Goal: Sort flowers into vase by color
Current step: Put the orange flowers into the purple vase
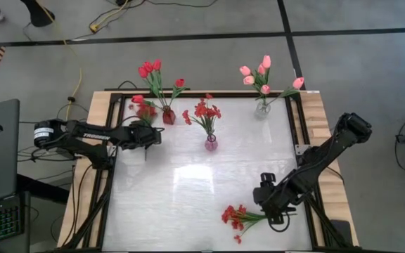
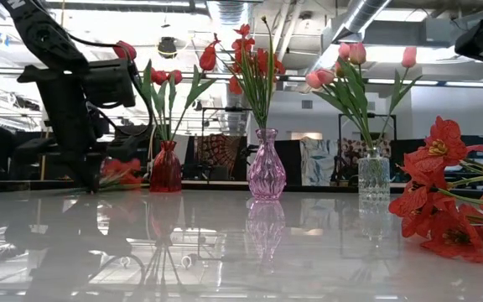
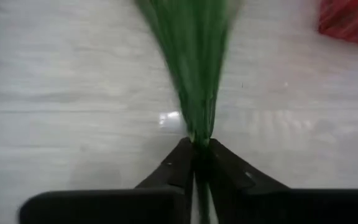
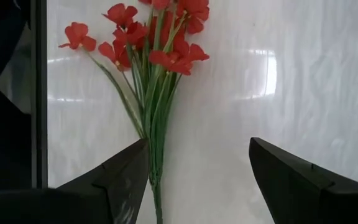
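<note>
A: How far along is the sorting?

B: Three vases hold stems: red tulips in the red vase [image 1: 169,116], small red blossoms in the pink vase [image 1: 211,143], pink tulips in the clear vase [image 1: 261,108].

A: What's left?

B: The left gripper [image 1: 154,136], beside the red vase, has its fingers pinched on a green stem [image 3: 194,81]. The right gripper [image 1: 267,204], fingers wide, hovers over the red bunch [image 1: 236,215], lying on the tabletop [image 1: 188,190] well apart from the pink vase.

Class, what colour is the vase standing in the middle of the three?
Pink: the middle vase is translucent pink glass, clearest in the low view.
</note>
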